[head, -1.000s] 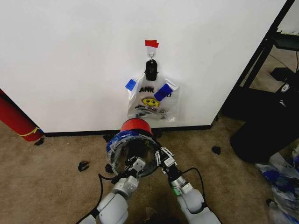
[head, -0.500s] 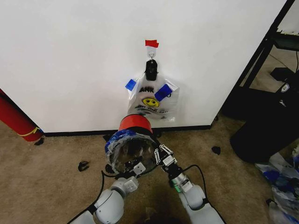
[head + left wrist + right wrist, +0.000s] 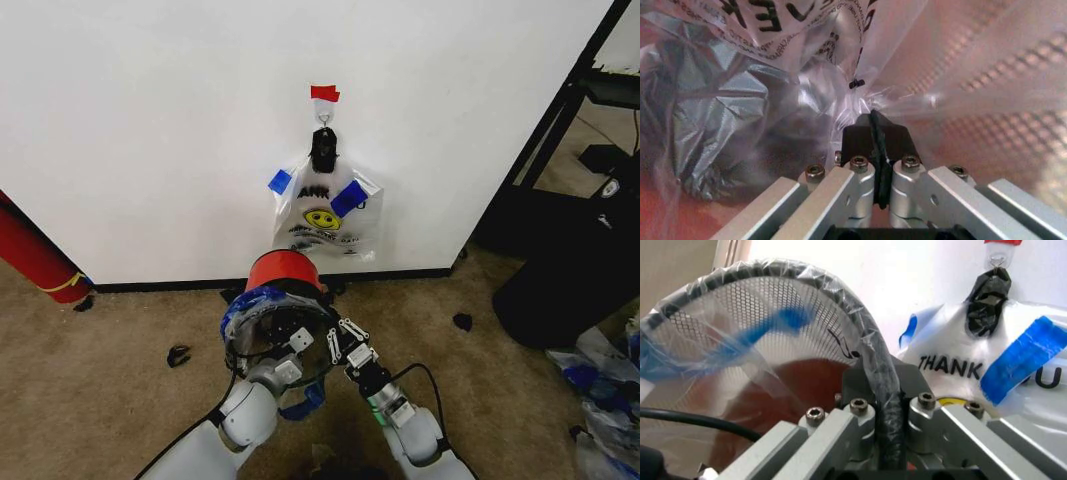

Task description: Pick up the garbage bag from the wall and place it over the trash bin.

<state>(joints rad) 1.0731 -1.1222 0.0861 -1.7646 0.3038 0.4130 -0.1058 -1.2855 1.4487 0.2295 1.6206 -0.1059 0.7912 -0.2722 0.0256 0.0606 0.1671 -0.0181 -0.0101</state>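
Note:
The red trash bin (image 3: pixel 283 272) is tipped with its black mesh mouth toward me, low in front of the wall (image 3: pixel 150 120). The see-through garbage bag (image 3: pixel 243 303) with blue tape is stretched over its rim. My left gripper (image 3: pixel 297 343) reaches into the mouth; in the left wrist view it (image 3: pixel 873 124) is shut on crinkled bag plastic (image 3: pixel 740 100). My right gripper (image 3: pixel 338 340) is at the rim's right side. In the right wrist view it (image 3: pixel 879 371) is shut on the black bin rim (image 3: pixel 833 302) wrapped in plastic.
A similar smiley bag (image 3: pixel 325 215) hangs on the wall from a black clip (image 3: pixel 323 148) under red tape (image 3: pixel 324 93). A long red cylinder (image 3: pixel 35 250) leans at left. Dark furniture (image 3: pixel 570 250) stands at right. Small black scraps (image 3: pixel 179 354) lie on the carpet, and crumpled plastic (image 3: pixel 605 390) lies at bottom right.
The bin has shifted a little up and left. My left gripper has moved down in its mouth, and a blue strip now hangs below the left wrist. The right gripper stays on the rim.

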